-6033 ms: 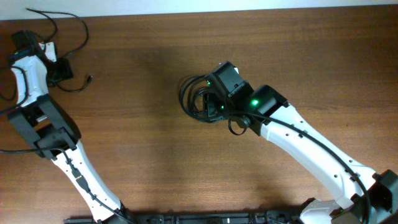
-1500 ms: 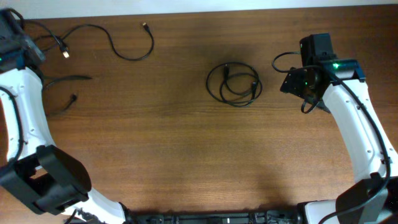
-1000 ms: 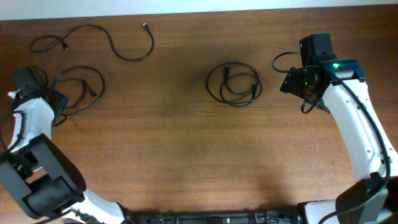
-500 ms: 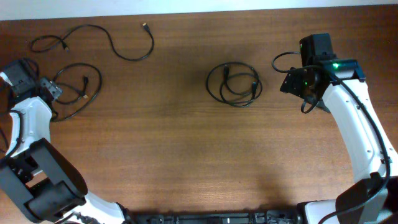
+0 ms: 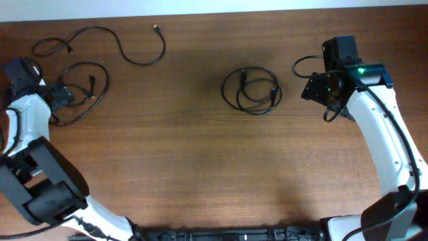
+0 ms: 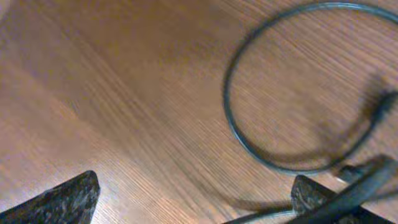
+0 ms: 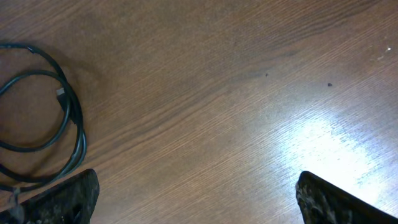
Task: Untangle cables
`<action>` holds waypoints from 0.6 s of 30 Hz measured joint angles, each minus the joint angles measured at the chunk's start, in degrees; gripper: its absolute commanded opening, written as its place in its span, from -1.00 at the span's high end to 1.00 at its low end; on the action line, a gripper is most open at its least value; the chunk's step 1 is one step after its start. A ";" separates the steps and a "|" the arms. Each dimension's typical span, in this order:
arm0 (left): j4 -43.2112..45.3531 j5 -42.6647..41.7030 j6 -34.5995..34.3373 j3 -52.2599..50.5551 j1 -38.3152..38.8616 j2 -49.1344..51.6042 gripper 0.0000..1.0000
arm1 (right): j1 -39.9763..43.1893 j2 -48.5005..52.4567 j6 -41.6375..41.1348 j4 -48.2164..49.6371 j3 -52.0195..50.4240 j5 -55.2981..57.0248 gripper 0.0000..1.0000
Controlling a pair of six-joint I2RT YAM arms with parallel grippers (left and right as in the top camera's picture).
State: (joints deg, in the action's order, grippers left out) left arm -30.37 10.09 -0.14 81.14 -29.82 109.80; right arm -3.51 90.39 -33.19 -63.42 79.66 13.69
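A coiled black cable bundle (image 5: 251,90) lies on the wooden table at centre; it also shows at the left edge of the right wrist view (image 7: 43,118). A looped black cable (image 5: 83,94) lies at the far left, and shows as a loop in the left wrist view (image 6: 292,93). A long loose cable (image 5: 127,53) snakes along the back left. My left gripper (image 5: 59,96) sits at the left side of the looped cable, jaws open (image 6: 199,199), with a strand by the right finger. My right gripper (image 5: 314,88) is open (image 7: 196,193) and empty, right of the bundle.
The table's back edge (image 5: 214,12) runs along the top of the overhead view. The thick black wire on the right arm (image 5: 331,110) hangs beside the gripper.
The left arm swung around the far left and laid a cable down as a loop; its gripper now sits by that loop. The right arm and the central bundle have stayed still lately.
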 measured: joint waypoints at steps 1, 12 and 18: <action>-2.58 -4.74 1.70 0.35 -0.46 -0.09 -0.98 | 0.00 0.00 -0.04 0.02 0.00 0.02 -0.97; -10.14 -53.64 -1.38 0.94 -21.14 -0.09 -0.98 | 0.00 0.00 0.00 -0.02 0.00 0.02 -0.97; -10.67 -46.64 -2.60 0.94 -20.15 -0.09 -0.81 | 0.00 0.00 0.00 -0.02 0.00 0.02 -0.97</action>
State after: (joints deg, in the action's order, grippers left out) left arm -41.04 -36.56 -2.74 82.08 -49.98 109.71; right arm -3.51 90.39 -33.19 -63.44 79.66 13.72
